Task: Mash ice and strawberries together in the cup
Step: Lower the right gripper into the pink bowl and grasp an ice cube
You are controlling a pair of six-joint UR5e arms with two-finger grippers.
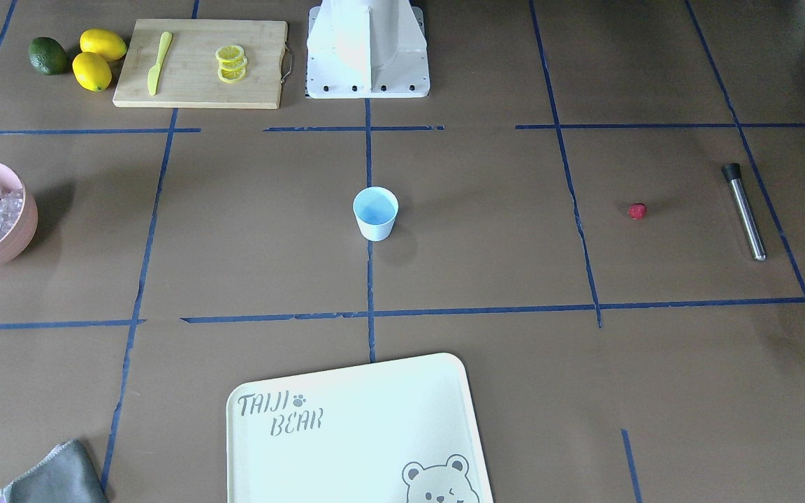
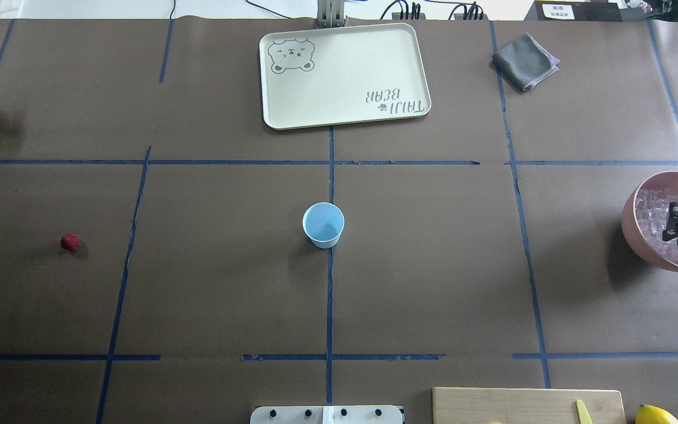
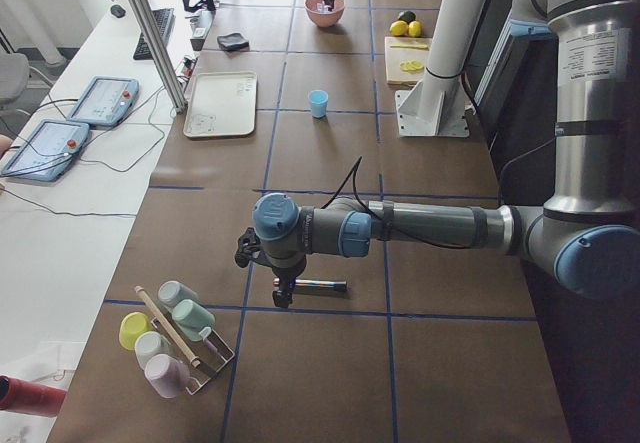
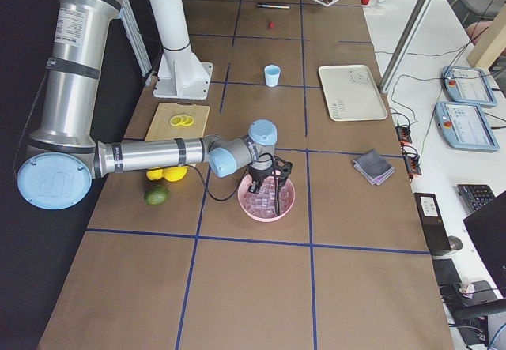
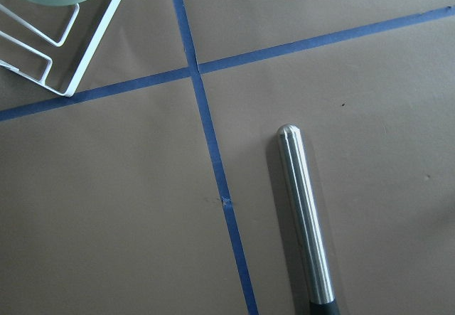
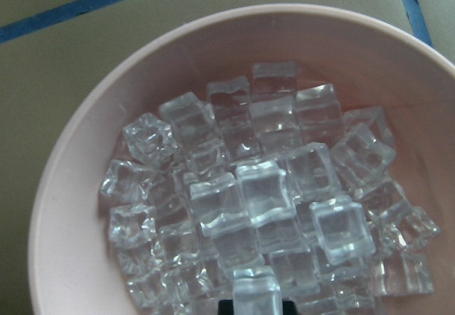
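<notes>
The right pincer hangs with its fingers closed on a cube, tips down among the clear, glassy ice cubes heaped in a round pink bowl. Well away from it, at the middle of the brown worktop, the small pale blue paper cup stands upright. Farther still lies the small red strawberry. Beyond the berry, the left pincer hovers over a steel rod with a black grip. Whether that pincer's fingers are apart cannot be told.

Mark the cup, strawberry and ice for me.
cup [image 2: 323, 225]: overhead view, inside bottom.
strawberry [image 2: 70, 242]: overhead view, top of berry.
ice [image 6: 263, 190]: right wrist view, top face of centre cube.
</notes>
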